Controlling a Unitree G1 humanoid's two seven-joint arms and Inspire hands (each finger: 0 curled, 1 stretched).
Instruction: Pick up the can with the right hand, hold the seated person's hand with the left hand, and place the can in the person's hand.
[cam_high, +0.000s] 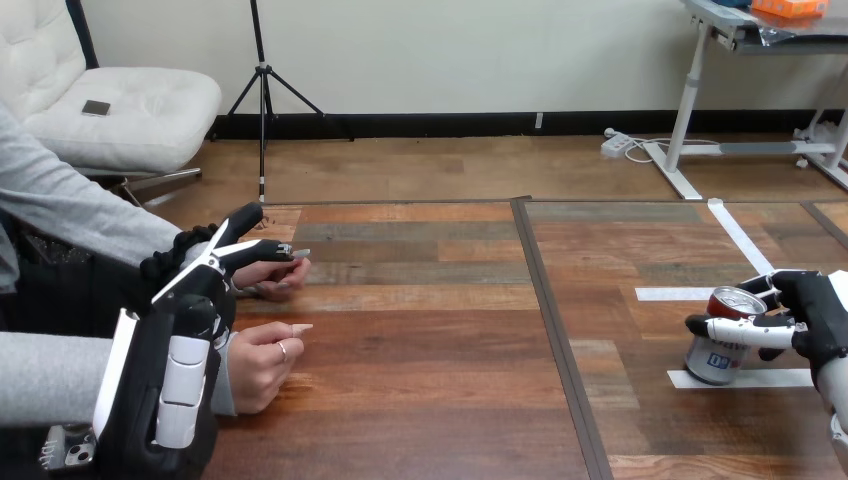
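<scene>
Just now the right robot hand (812, 318) has its fingers and thumb curled round the can (718, 352), which sits on the bench (430, 330) at its right side. The left robot hand (213, 260) stretches straight fingers over the person's upper hand (272, 277) at the left.

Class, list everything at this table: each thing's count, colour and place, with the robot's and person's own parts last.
can: one, silver and red, table's right part, at a tape strip.
tape strips: three, white, table's right part.
table: one, brown wood, dark seam down its middle.
person's hands: two, table's left edge, one beyond the other.
left hand: one, black and white, over the person's farther hand.
right hand: one, black and white, fingers curled round the can.
</scene>
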